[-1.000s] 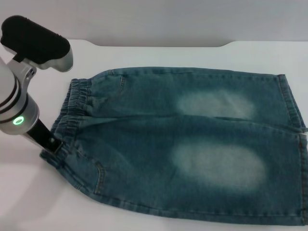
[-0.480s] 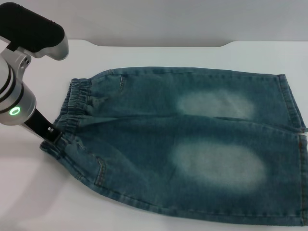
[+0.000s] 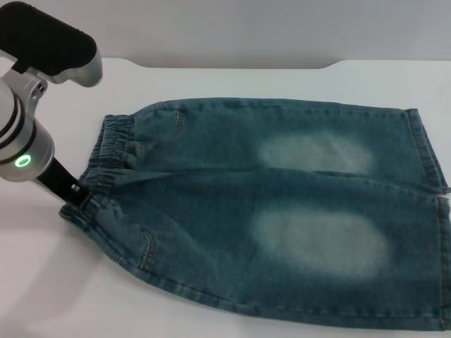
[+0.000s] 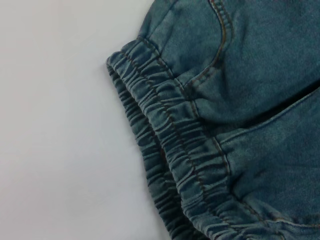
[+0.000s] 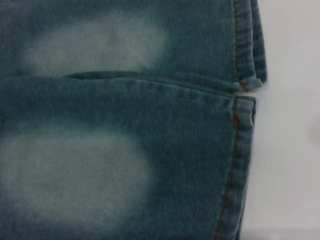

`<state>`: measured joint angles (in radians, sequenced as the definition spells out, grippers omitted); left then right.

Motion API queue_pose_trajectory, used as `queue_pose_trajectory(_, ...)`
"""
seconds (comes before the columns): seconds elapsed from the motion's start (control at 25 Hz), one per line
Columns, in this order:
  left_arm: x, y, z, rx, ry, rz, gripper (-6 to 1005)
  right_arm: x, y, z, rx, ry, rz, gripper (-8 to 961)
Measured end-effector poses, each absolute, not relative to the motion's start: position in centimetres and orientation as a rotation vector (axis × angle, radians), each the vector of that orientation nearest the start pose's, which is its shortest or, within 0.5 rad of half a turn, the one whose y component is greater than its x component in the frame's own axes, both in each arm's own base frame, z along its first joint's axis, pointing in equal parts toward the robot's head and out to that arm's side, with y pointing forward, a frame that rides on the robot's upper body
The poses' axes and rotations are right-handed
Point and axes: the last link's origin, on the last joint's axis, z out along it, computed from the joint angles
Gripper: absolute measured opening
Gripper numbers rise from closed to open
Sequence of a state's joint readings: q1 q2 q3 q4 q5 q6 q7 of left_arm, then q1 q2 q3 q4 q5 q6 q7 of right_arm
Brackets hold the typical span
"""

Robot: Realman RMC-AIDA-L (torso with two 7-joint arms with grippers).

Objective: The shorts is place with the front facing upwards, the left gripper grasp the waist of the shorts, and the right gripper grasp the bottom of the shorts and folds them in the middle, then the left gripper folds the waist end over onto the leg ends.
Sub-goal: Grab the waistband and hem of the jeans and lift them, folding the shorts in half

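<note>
- One garment fills the head view: the shorts (image 3: 268,211) lie flat across the white table (image 3: 232,81), waistband toward its left edge, leg ends (image 3: 430,190) at its right edge. The left gripper (image 3: 76,203) sits at the waist (image 3: 106,169), near the corner closest to the table's front edge; it is pinching the cloth. The right gripper is out of sight.
- Left wrist view: the gathered elastic waist (image 4: 170,150) lies flat on the table, no fingers visible.
- Right wrist view: the bottom of the shorts (image 5: 240,130) rests unlifted, both hems meeting at the crotch split.
- Judgement: no fold is made yet; the right grasp and both folds remain.
</note>
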<state>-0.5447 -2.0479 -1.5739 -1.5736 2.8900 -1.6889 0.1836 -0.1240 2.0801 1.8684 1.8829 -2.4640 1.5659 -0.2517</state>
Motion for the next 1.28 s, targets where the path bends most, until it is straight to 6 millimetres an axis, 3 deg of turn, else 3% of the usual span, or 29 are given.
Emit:
queue_pose_trajectory(0.6,-18.1,34.2,2.7,-2.182,-1.026,0.721,58,29.2,21.8,5.8,-1.974,1.694,-0.163,577)
queue_pose_trajectory(1.28,-17.9,34.4,2.3,-2.19,-1.018,0.733,69,29.2,21.8,4.5,-2.01,1.715,-0.154,576)
